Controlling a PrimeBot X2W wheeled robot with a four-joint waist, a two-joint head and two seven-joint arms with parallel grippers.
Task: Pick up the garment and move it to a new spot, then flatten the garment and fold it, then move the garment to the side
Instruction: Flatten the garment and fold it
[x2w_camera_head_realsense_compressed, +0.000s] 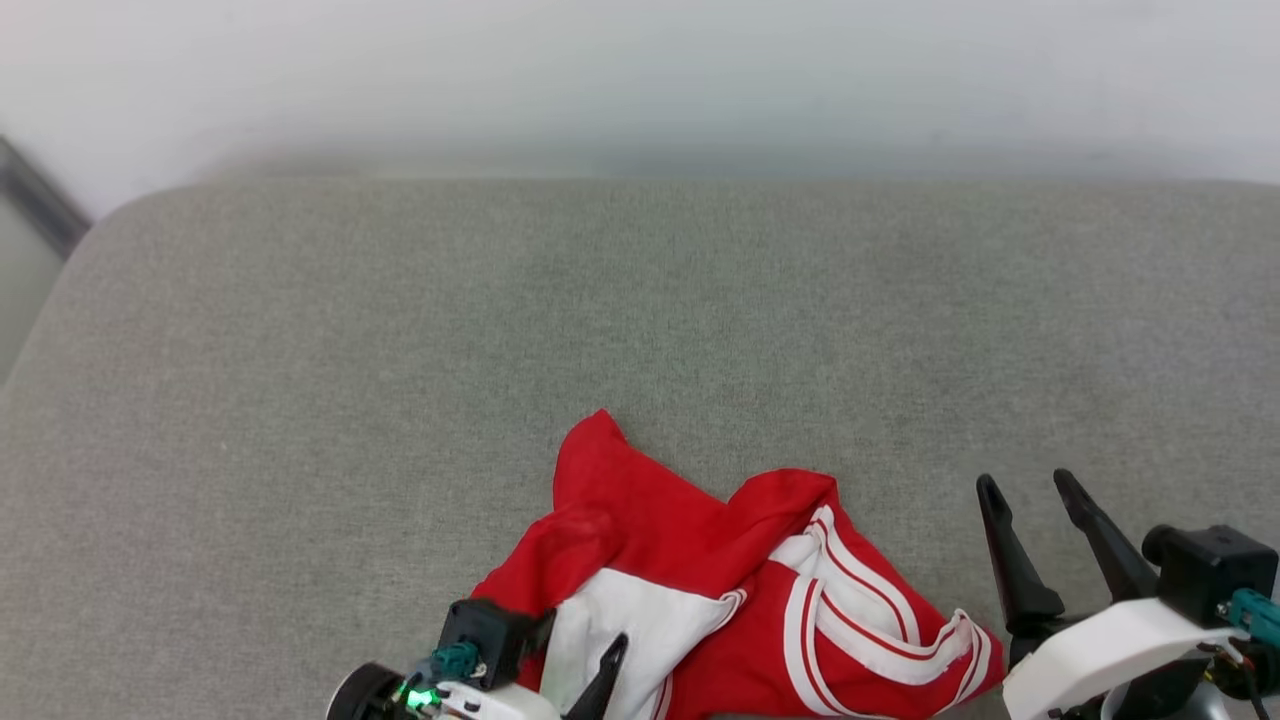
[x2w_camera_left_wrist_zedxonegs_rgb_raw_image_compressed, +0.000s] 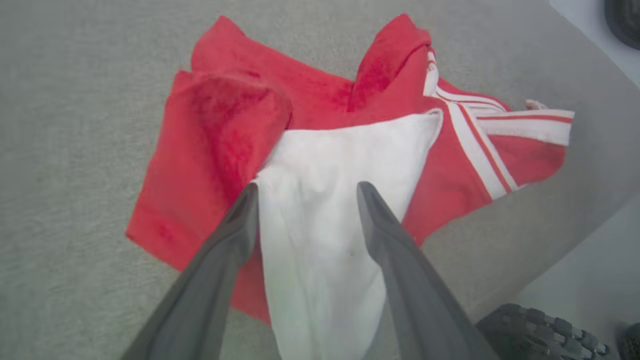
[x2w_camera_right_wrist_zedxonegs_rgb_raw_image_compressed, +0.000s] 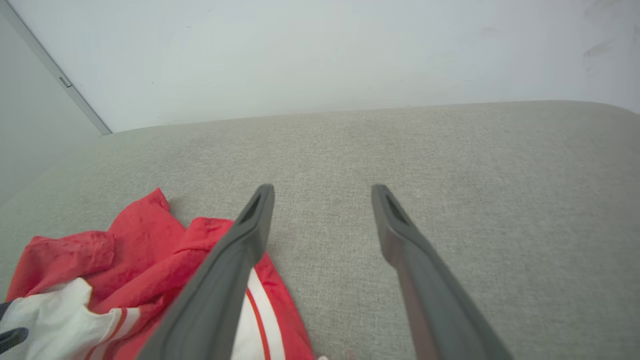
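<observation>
The garment (x2w_camera_head_realsense_compressed: 660, 540) — red, white sleeves, striped trim — lies crumpled at the grey cushion's (x2w_camera_head_realsense_compressed: 640, 300) near edge.

No lettering, number, brand or sign can be read on the crumpled garment (x2w_camera_head_realsense_compressed: 640, 530) or anywhere beside it.
</observation>
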